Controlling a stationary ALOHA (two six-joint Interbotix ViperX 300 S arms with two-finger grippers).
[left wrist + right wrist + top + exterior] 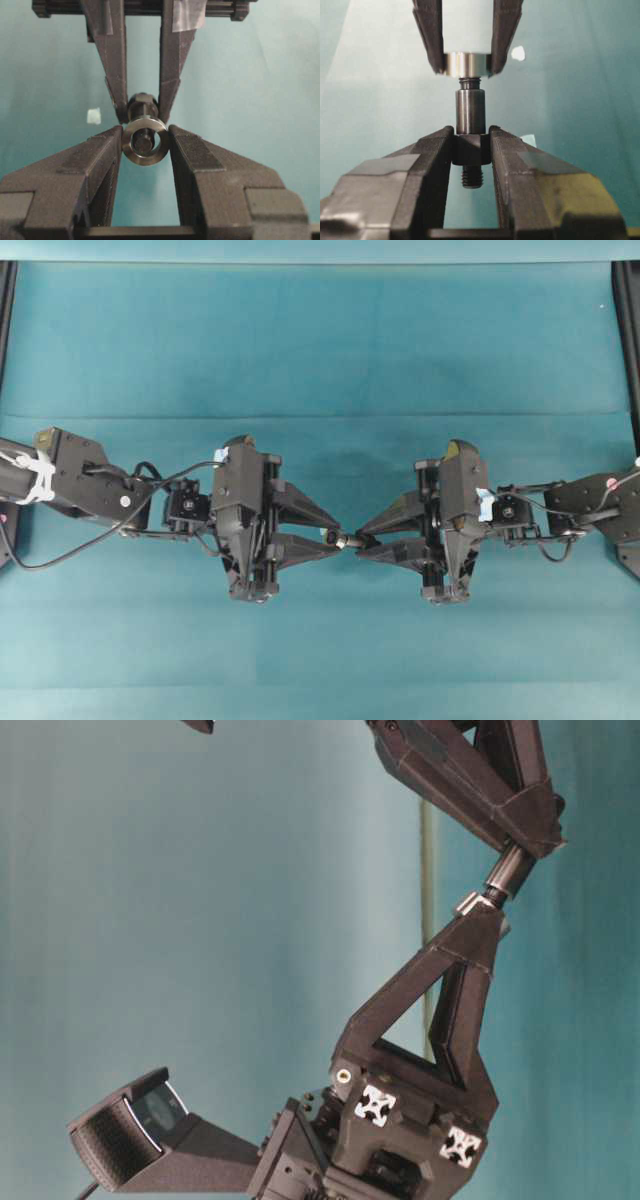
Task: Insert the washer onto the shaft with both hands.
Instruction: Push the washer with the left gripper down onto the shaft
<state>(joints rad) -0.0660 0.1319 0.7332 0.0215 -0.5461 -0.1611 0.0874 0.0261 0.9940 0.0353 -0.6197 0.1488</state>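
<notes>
Jaws of the left gripper (145, 137) are clamped on the washer (145, 140), one pad on each side of its rim, the ring's hole facing along the gripper's axis. Jaws of the right gripper (470, 131) are clamped on the shaft (470, 111), gripping its wider dark collar; a short threaded stub shows behind the collar between the fingers, and the smooth grey barrel points out toward the washer.

Washer relative to shaft: in the right wrist view the narrow end of the shaft has just entered the ring's bore, while the thicker barrel is outside it. In the left wrist view the shaft's tip is visible through the washer's hole, roughly centred. The table-level view shows the same tip-to-tip meeting, the washer sitting at the shaft's end.

Overhead, both grippers meet fingertip to fingertip just either side of the shaft, left arm (90, 485) reaching in from the left edge and right arm (590, 502) from the right. Both pieces are held off the surface.

Surface: a teal cloth (320, 350) covers the table, with faint horizontal creases behind the shaft. Black frame rails (628, 340) run along the far left and right edges. A small pale tape scrap (93, 116) lies on the cloth to the left of the shaft in the left wrist view. No containers are in view.
</notes>
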